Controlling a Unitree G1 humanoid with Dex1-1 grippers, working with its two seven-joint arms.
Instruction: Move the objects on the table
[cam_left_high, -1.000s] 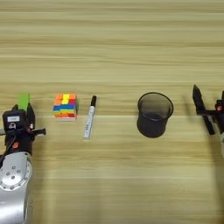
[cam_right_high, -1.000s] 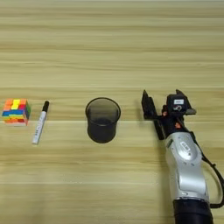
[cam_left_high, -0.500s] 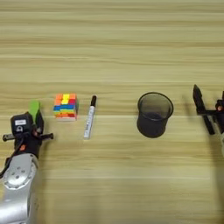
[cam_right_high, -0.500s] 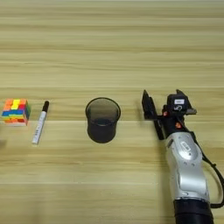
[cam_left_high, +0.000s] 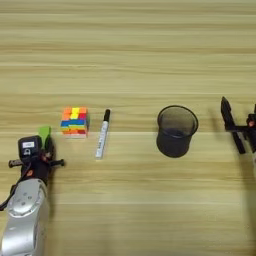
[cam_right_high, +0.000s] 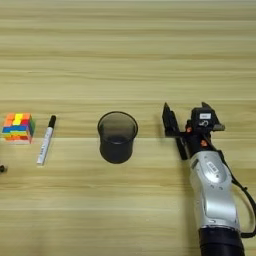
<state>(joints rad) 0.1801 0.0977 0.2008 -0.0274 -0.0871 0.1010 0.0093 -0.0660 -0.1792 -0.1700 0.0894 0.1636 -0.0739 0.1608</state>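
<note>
Black mesh cup (cam_left_high: 177, 131) stood round, blocky cube (cam_left_high: 75, 121) leftward, left gripper (cam_left_high: 44, 145) clamping a flat green bar (cam_left_high: 44, 134), right gripper (cam_right_high: 176, 131) open and empty.

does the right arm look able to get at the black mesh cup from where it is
Probably yes. The right claw sits just right of the round black mesh cup, at about the same depth on the light-wood table, with only bare wood between them. The white marker with a black cap lies on the cup's far side.

Left gripper (cam_left_high: 44, 145) sits low at the left edge; right gripper (cam_right_high: 181, 131) rests at the right.
</note>
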